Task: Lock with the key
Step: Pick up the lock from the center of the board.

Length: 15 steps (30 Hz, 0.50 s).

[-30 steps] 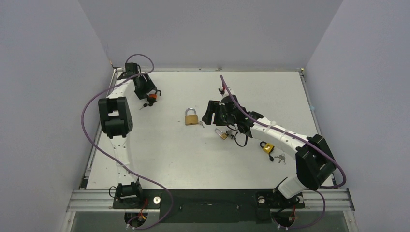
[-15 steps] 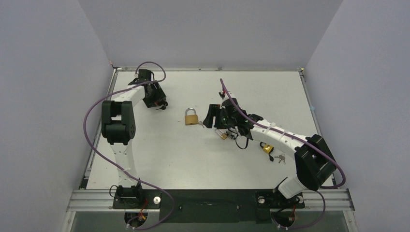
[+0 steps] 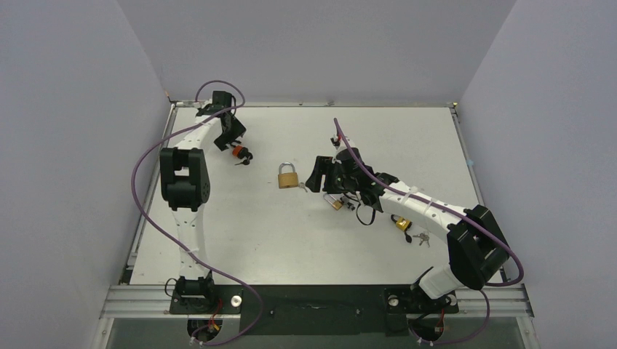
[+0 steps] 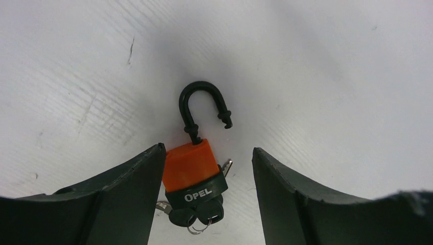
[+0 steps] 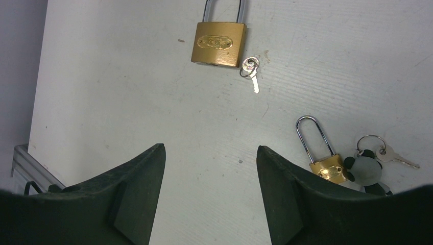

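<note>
From above: at the far left of the table (image 3: 255, 240), left gripper (image 3: 231, 138) just over an orange padlock (image 3: 234, 152). Near the middle, right gripper (image 3: 318, 173) beside a brass padlock (image 3: 288, 176). Under the right arm, a small padlock (image 3: 335, 202); further right, a yellow padlock (image 3: 402, 222) with loose keys (image 3: 420, 237).

At the left wrist: left gripper (image 4: 208, 151) spread wide around the orange padlock (image 4: 193, 166), flat on the table. Black shackle (image 4: 201, 109) open, one end free. Black-headed keys (image 4: 196, 217) at its base. Left finger (image 4: 127, 189) just beside the orange body; contact unclear.

At the right wrist: right gripper (image 5: 210, 148) spread, only bare table between the fingers. Ahead, the brass padlock (image 5: 219, 43) with a small key (image 5: 251, 69) just beside it. At right, the small padlock (image 5: 327, 163) with a key ring (image 5: 375, 148).
</note>
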Available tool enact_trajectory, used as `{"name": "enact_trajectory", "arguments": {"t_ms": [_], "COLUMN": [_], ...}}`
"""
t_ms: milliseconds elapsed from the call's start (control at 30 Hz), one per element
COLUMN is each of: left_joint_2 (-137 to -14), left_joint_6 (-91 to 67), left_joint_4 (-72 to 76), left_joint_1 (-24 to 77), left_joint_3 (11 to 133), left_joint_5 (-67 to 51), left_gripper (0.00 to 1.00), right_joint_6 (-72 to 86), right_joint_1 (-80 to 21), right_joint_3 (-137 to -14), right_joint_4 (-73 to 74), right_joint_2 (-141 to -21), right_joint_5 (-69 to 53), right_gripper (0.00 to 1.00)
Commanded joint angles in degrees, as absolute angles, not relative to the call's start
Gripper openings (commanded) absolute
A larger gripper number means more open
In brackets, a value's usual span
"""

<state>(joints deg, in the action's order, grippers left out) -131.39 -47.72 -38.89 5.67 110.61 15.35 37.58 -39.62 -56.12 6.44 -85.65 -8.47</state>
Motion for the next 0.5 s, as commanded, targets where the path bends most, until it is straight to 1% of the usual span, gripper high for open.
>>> {"name": "enact_trajectory", "arguments": {"t_ms": [0,167,333,467], "left_joint_2": [-133.13,-133.9,-134.67,-133.82], "left_joint_6": [-53.55,-55.84,-57.92,-59.56], "left_joint_4": [-46.51,-49.44,-50.84,-49.08], "left_joint_1": [7.77,8.48,8.35,7.84], "left_joint_3": [115.71,117.46,117.43,114.44], "left_joint_5": [22.67,24.93,23.71,21.63], "left_gripper": [0.62,0.64,0.64,0.65], "right_joint_6": [37.53,37.62,37.89,38.36], "right_joint_1": [-38.85,-38.18,-37.77,-37.61], "right_joint_3": [-55.87,-55.58,-55.23,-54.99], "right_joint_4": [3.92,3.86,3.39,2.82], "right_joint_2": [-83.36,-83.3,-83.36,-83.66], "right_joint_5": [-9.32,-10.17,-10.98,-11.73], "right_gripper": [0.61,0.61,0.61,0.61]}}
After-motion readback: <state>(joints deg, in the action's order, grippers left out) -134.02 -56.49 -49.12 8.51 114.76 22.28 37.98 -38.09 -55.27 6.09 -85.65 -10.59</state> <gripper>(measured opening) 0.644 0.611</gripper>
